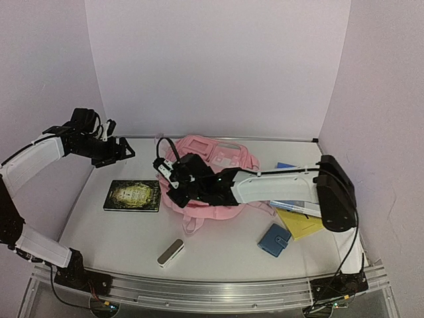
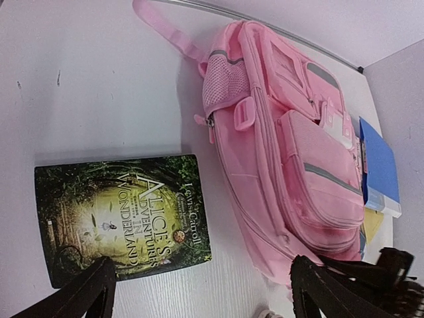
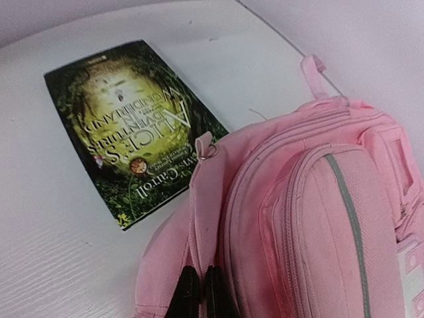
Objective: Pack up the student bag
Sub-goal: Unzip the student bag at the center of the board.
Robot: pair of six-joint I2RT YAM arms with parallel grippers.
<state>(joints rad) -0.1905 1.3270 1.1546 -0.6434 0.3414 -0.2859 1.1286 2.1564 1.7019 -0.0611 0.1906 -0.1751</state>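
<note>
White tabletop (image 1: 218, 248): the pink student bag (image 1: 222, 156) lies centre frame, right gripper (image 3: 200, 283) pinched shut on a thin fold at its lower-left edge; left gripper (image 1: 126, 151) hangs open, upper left. That thin pinch may slip when pulled.

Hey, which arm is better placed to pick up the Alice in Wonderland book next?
Left. The left gripper hangs open above the table close to the book, with nothing in it. The right gripper is shut on the student bag fabric, so it seems busy holding the bag.
</note>
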